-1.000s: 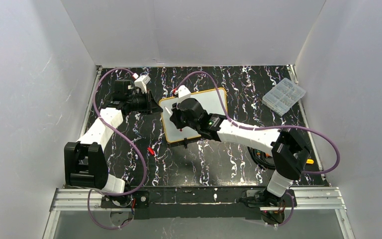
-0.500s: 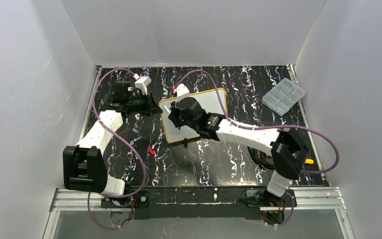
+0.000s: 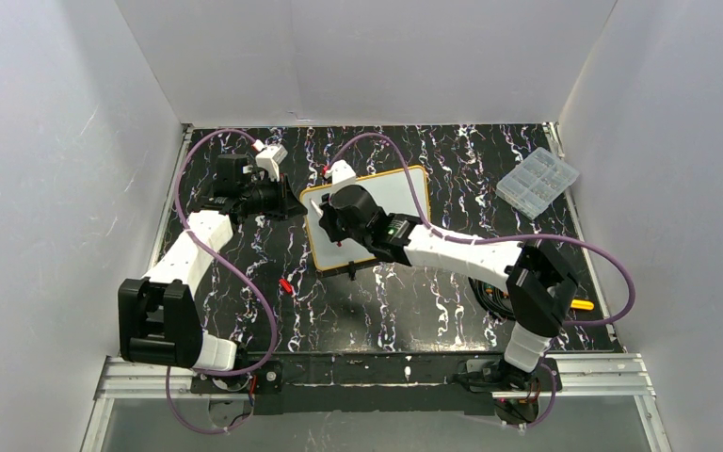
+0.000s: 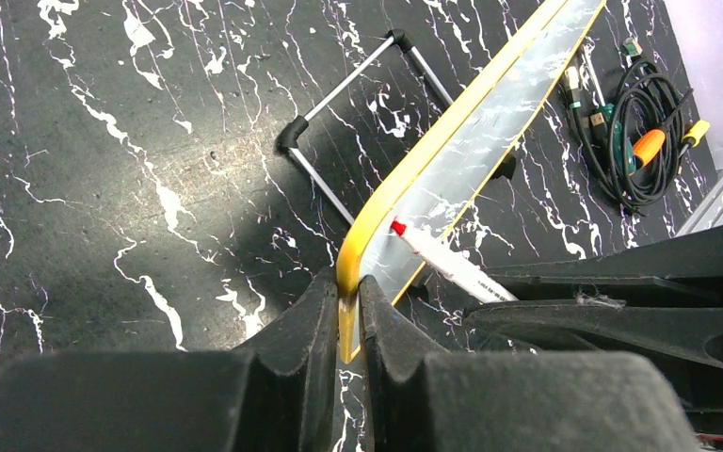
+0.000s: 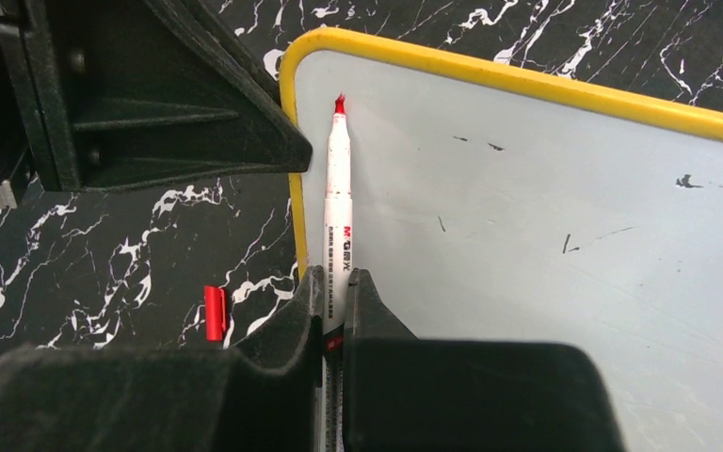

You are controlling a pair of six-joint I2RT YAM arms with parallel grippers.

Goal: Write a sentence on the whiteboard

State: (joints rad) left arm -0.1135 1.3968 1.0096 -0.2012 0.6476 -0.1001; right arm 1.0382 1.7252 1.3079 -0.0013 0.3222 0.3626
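black marbled table (image 3: 339, 315), whiteboard (image 3: 391, 193) on it, white walls (image 3: 367, 56)

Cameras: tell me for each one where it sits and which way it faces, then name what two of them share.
Top external: above and behind the bases, looking down on the table; left arm and right arm show whole, reaching to the whiteboard.
Left wrist: on the left arm, looking along the board's yellow edge; the left hand clamps that edge.
Right wrist: on the right arm, looking down the red marker onto the board face; the right hand holds it.
Shared: both wrist views show marker and board.
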